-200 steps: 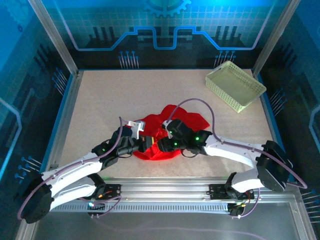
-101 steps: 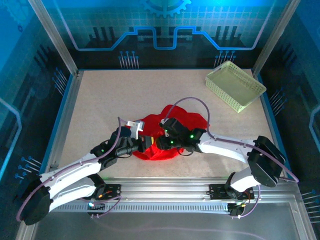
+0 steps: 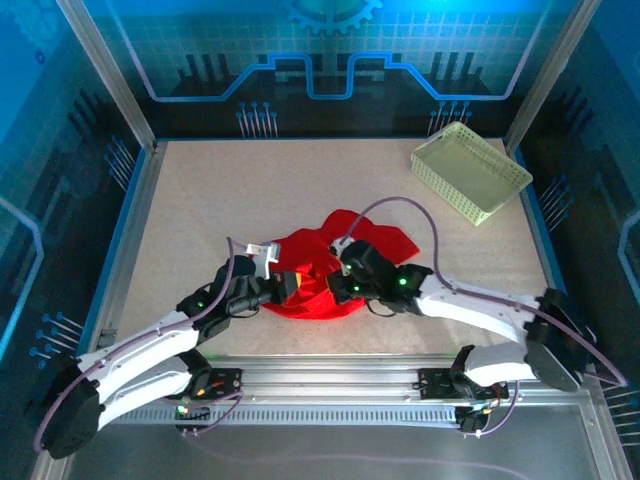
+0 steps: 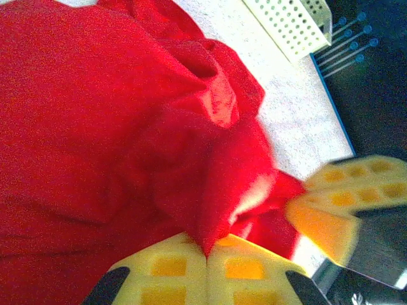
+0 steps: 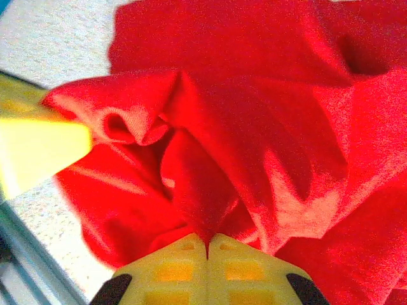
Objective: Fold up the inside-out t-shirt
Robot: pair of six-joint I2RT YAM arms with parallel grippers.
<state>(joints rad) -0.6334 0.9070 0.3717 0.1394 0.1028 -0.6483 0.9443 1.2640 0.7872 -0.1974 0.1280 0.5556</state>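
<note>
Top external view: the inside-out t-shirt [image 3: 385,240] lies crumpled on the desk [image 3: 220,190], near the arms' side and well apart from the lattice basket [image 3: 470,172] at the far right. The left end effector [image 3: 288,285] and right end effector [image 3: 338,287] meet at the heap's near edge, close together and facing each other. Each wrist view shows its own yellow fingers [image 4: 172,270] [image 5: 245,267] clenched on a pinched ridge of red cloth. Most of the shirt spreads away from both grips, toward the far right. The heap has no clear long axis yet. I judge spreading it calls for drawing the grips apart sideways.
</note>
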